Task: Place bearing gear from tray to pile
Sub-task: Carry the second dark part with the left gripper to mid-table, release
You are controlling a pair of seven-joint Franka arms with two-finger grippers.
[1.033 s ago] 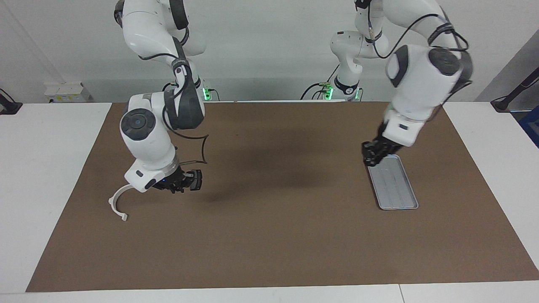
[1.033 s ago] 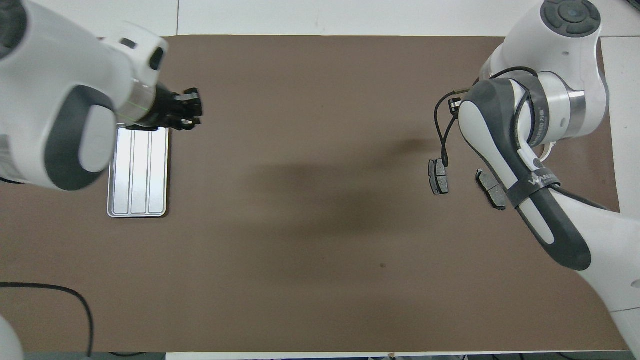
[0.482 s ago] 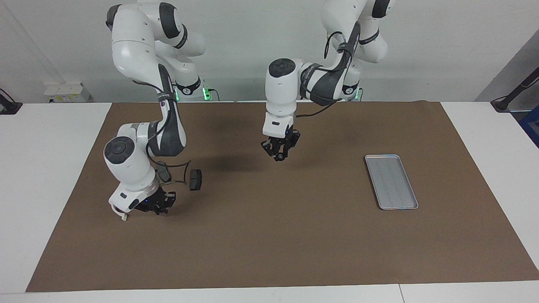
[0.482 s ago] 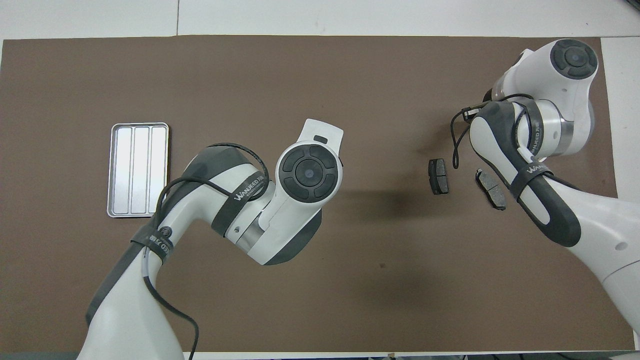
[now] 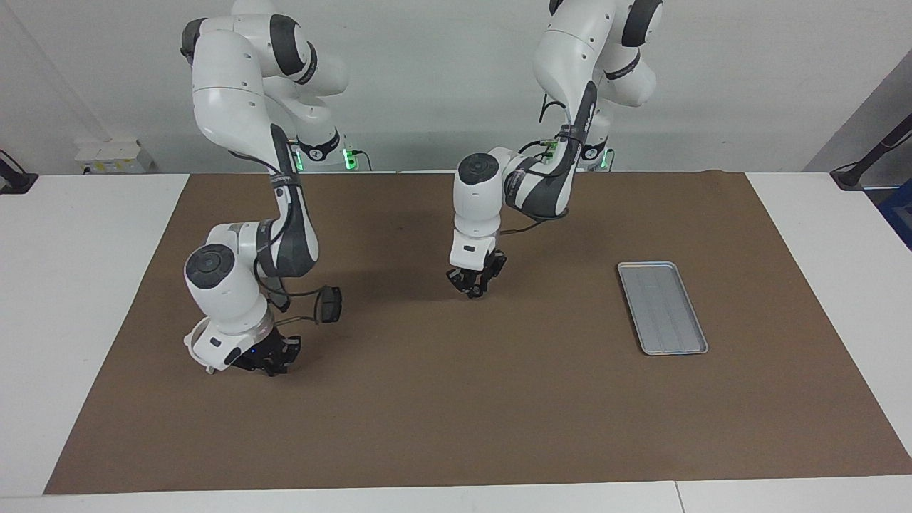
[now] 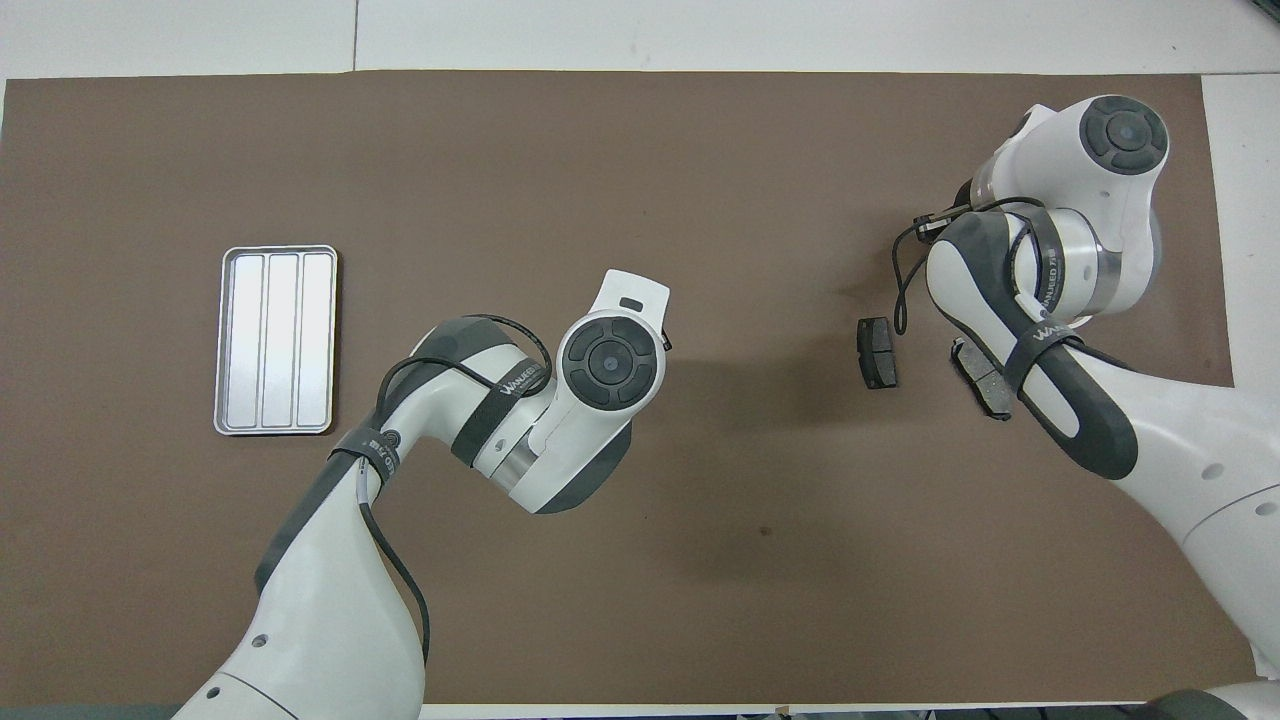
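Observation:
The silver tray (image 5: 662, 308) lies on the brown mat toward the left arm's end and is empty; it also shows in the overhead view (image 6: 275, 340). No bearing gear shows in any view. My left gripper (image 5: 474, 287) hangs low over the middle of the mat, well away from the tray. Two dark brake pads (image 6: 877, 352) (image 6: 985, 380) lie toward the right arm's end; one shows in the facing view (image 5: 329, 303). My right gripper (image 5: 275, 363) is down at the mat beside that pad. The white bracket is mostly hidden by the right hand.
The brown mat (image 5: 456, 413) covers most of the white table. In the overhead view both grippers are hidden under their own wrists. The right arm's cable loops over the pads.
The left gripper left the tray's end, crossed to the middle of the mat and has now sunk lower. The right gripper moved down over the bracket's spot.

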